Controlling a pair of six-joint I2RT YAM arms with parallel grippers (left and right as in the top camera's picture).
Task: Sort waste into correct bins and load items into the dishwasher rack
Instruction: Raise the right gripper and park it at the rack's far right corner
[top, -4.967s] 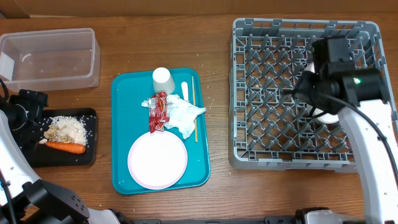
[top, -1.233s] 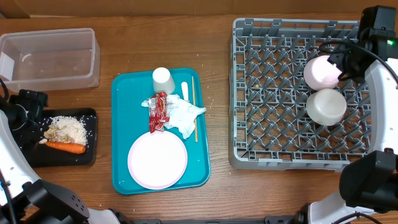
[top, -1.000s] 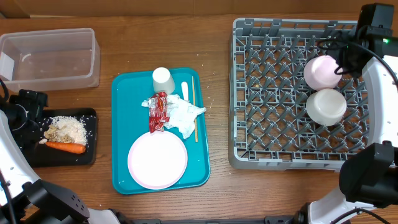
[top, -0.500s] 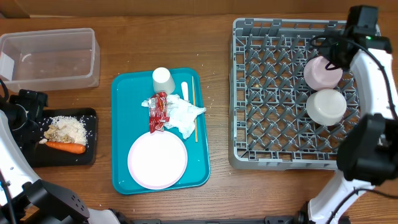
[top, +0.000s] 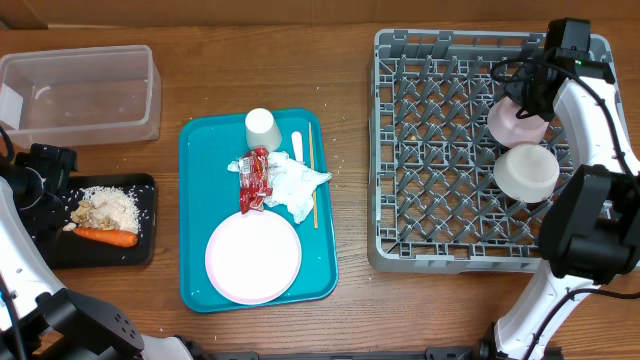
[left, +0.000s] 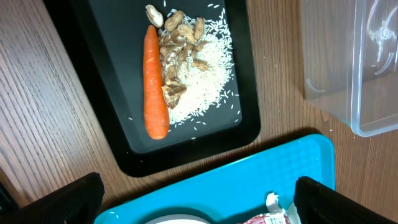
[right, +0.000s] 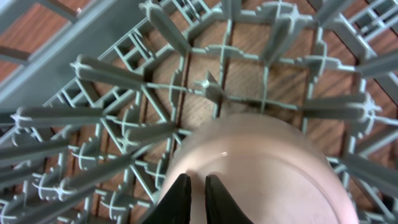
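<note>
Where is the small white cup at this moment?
In the overhead view, the small white cup stands at the top end of the teal tray, left of the grey rack, just above the red wrapper and beside the white fork.

The rack (top: 440, 200) sits right on the counter (top: 350, 300), with two bowls (top: 528, 172) in its right side. The serving tray (top: 190, 250) lies centre, with the cup (top: 262, 128) far and the plate (top: 253, 257) near. The tub (top: 80, 95) is far left. The shallow tray (top: 148, 240) lies nearer, holding carrot (top: 105, 237) and rice (top: 118, 205).
</note>
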